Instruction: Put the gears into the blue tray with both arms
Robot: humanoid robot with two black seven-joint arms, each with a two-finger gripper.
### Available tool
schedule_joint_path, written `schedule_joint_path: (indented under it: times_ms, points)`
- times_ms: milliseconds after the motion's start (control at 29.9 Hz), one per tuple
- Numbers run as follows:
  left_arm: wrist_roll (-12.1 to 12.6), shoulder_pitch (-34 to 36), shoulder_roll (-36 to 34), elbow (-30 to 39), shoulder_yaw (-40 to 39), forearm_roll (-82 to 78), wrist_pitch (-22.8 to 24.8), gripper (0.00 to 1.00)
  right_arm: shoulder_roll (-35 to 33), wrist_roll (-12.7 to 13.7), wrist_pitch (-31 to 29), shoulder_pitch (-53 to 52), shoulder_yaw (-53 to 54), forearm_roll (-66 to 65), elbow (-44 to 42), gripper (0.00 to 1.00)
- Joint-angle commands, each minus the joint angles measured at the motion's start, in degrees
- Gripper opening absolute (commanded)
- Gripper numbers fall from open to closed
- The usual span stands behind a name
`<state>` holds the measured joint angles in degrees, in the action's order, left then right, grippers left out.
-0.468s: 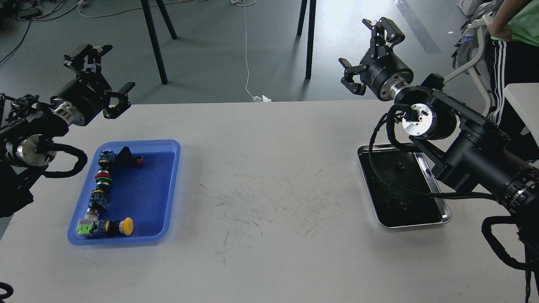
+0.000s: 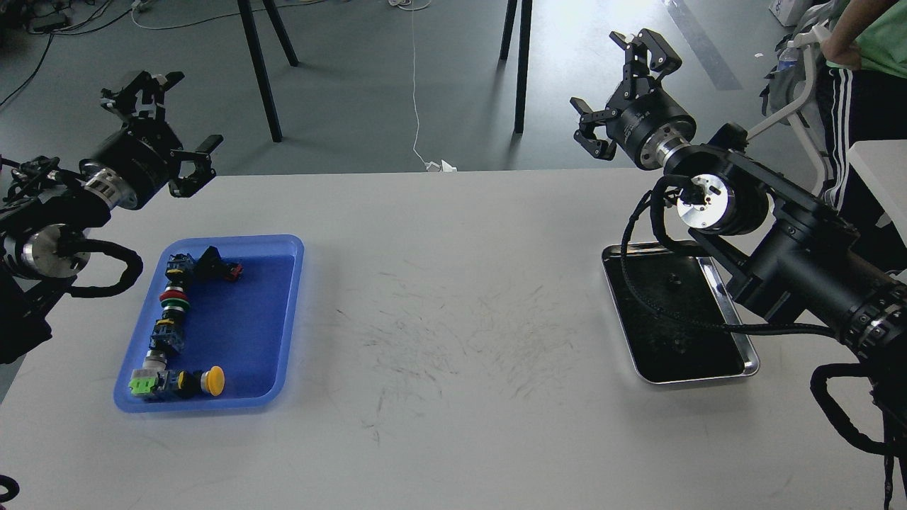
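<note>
Gears [image 2: 672,281] lie as small dark specks inside the silver metal tray [image 2: 750,354] on the right side of the white desk [image 2: 453,297], though against the tray's black inside they are hard to make out and their number cannot be told. One speck sits toward the far end of that tray and another seems to lie nearer its front edge. The blue tray [image 2: 292,312] rests well apart on the left side of the desk and carries a row of coloured push-button switches [image 2: 172,304] along its left wall, with a yellow-capped one [image 2: 212,380] near the front corner; no gear can be made out in it. The left hand [image 2: 161,113] is raised above the desk's far left corner, beyond the blue tray, with its fingers spread wide and nothing between them. The right hand [image 2: 623,88] is lifted past the desk's far edge, behind the silver tray, its fingers likewise splayed apart and empty. A cable from the right arm [image 2: 801,262] loops over the silver tray.
</note>
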<state>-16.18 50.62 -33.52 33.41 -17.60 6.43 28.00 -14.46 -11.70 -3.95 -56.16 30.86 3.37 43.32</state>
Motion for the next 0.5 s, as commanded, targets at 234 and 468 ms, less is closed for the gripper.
schedule_joint_path:
  times_ms: [234,468]
  points:
    - [-0.26,0.0,0.12,-0.1,0.02,-0.02,0.0,0.99,0.04,-0.07,0.0,0.0,0.08,-0.03,-0.07,0.99]
    - [-0.17,0.0,0.12,-0.1,-0.07,0.42,0.0,0.99,0.04,0.01,0.0,0.0,0.43,-0.03,-0.07,0.99]
